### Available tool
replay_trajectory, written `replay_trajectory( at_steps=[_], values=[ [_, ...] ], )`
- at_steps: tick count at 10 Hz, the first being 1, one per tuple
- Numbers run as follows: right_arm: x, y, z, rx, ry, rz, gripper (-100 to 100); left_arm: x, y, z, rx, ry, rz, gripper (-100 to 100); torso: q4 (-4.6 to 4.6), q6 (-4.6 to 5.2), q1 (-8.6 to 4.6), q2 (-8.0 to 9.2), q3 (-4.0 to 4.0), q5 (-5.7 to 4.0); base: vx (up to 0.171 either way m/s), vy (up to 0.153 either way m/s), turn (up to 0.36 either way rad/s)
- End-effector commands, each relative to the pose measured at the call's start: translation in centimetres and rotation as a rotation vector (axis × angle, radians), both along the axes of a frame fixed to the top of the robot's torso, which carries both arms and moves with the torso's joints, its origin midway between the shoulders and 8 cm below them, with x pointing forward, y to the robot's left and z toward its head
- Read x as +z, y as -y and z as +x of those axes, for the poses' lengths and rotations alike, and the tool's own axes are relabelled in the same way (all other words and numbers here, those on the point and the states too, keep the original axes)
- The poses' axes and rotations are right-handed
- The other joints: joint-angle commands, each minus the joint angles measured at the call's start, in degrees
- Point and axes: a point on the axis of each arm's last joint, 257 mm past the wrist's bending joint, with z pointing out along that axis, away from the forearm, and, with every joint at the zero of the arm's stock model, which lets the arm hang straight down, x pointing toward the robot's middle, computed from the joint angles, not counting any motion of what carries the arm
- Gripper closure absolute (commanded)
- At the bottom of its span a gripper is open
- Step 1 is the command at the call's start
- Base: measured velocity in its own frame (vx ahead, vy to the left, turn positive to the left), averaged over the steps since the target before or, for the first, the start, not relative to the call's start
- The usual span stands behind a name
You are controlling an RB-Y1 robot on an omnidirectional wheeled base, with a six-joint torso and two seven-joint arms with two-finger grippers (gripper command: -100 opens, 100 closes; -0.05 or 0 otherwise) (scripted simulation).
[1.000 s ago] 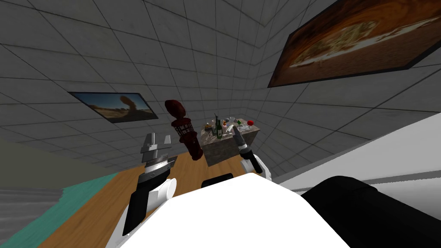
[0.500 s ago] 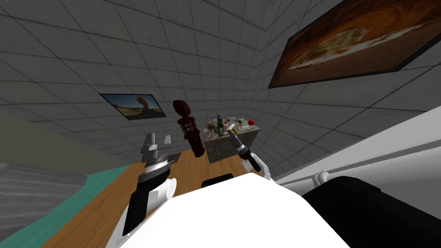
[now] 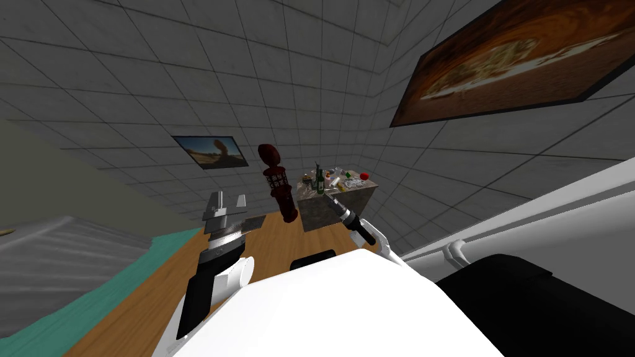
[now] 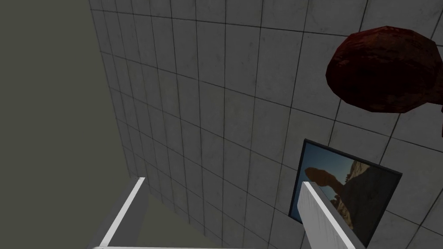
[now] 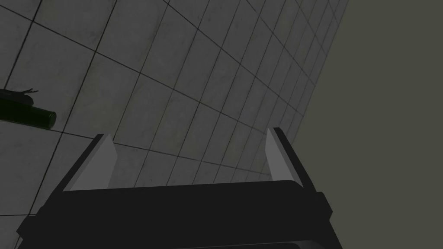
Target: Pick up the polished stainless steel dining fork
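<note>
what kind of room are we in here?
Probably a dining or living room in a house: framed pictures on grey tiled walls, a wooden floor, and a small table crowded with bottles.

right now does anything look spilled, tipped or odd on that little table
Nothing plainly stands out. The table is crowded; the green bottle stands upright among items too small to judge. The overall slant is the camera's.

Small cluttered table (image 3: 320,214) stood ahead, green bottle (image 3: 320,181) near its left edge, red object (image 3: 364,176) at its far right corner, dark red post (image 3: 279,186) beside it, left gripper (image 3: 227,198) spread.
</note>
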Motion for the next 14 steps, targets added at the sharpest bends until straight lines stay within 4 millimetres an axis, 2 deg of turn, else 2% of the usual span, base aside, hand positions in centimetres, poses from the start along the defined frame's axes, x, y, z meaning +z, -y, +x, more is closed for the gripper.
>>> replay_trajectory(
  at_steps=[1,2,3,4,5,6,7,8,9,10,11,12,13,14],
  values=[
    [-1.0,-0.3,0.0,0.016,-0.001,-0.049,-100,0.0,0.0,0.0,0.0,0.0,0.0,0,0.0,0.0,0.0,0.0,0.0,0.0,-0.066,0.016,0.074],
    [-2.6,-0.7,-0.1,0.039,-0.003,-0.112,-100,0.0,0.0,0.0,0.0,0.0,0.0,0,0.0,0.02,-0.04,-0.04,-0.02,-0.01,-0.077,0.031,0.124],
    [-2.9,-0.6,-0.1,0.043,-0.005,-0.132,-100,0.0,0.0,0.0,0.0,0.0,0.0,0,-0.01,0.0,0.0,-0.03,-0.02,-0.01,-0.062,0.025,0.086],
    [-4.6,-0.8,-0.2,0.064,-0.008,-0.196,-100,0.0,0.0,0.0,0.0,0.0,0.0,0,0.0,0.03,-0.02,-0.06,-0.02,0.0,-0.06,0.025,0.175],
    [-4.9,-0.6,-0.3,0.069,-0.01,-0.22,-100,0.0,0.0,0.0,0.0,0.0,0.0,0,-0.01,-0.01,-0.02,-0.07,-0.04,-0.01,-0.051,0.019,0.068],
    [-6.7,-0.6,-0.4,0.087,-0.013,-0.281,-100,0.0,0.0,0.0,0.0,0.0,0.0,0,-0.01,0.04,-0.05,-0.1,-0.05,-0.01,-0.06,0.035,0.134],
    [-7.1,-0.2,-0.5,0.093,-0.016,-0.311,-100,0.0,0.0,0.0,0.0,0.0,0.0,0,-0.02,0.0,0.0,-0.08,-0.05,0.0,-0.048,0.03,0.087],
    [-8.9,0.0,-0.7,0.11,-0.02,-0.376,-100,0.0,0.0,0.0,0.0,0.0,0.0,0,-0.02,0.03,-0.02,-0.12,-0.06,0.0,-0.038,0.039,0.198],
    [-9.3,0.5,-0.8,0.116,-0.022,-0.406,-100,0.0,0.0,0.0,0.0,0.0,0.0,0,-0.03,0.0,0.01,-0.15,-0.08,0.0,-0.03,0.025,0.072],
    [-11.1,1.0,-1.0,0.133,-0.025,-0.472,-100,0.0,0.0,0.0,0.0,0.0,0.0,0,-0.03,0.04,-0.04,-0.17,-0.09,0.0,-0.031,0.028,0.156],
    [-11.4,1.6,-1.0,0.136,-0.03,-0.5,-100,0.0,0.0,0.0,0.0,0.0,0.0,0,-0.04,0.0,-0.03,-0.19,-0.11,-0.01,-0.025,0.021,0.081],
    [-13.3,2.4,-1.2,0.151,-0.036,-0.567,-100,0.0,0.0,0.0,0.0,0.0,0.0,0,-0.04,0.05,-0.07,-0.2,-0.11,-0.01,-0.025,0.033,0.174],
    [-13.6,3.1,-1.3,0.156,-0.039,-0.6,-100,0.0,0.0,0.0,0.0,0.0,0.0,0,-0.04,0.01,-0.02,-0.21,-0.11,-0.01,-0.017,0.028,0.09],
    [-15.2,3.9,-1.7,0.175,-0.039,-0.665,-100,0.0,0.0,0.0,0.0,0.0,0.0,0,-0.04,0.04,-0.04,-0.23,-0.12,0.0,-0.011,0.033,0.171]
  ],
)
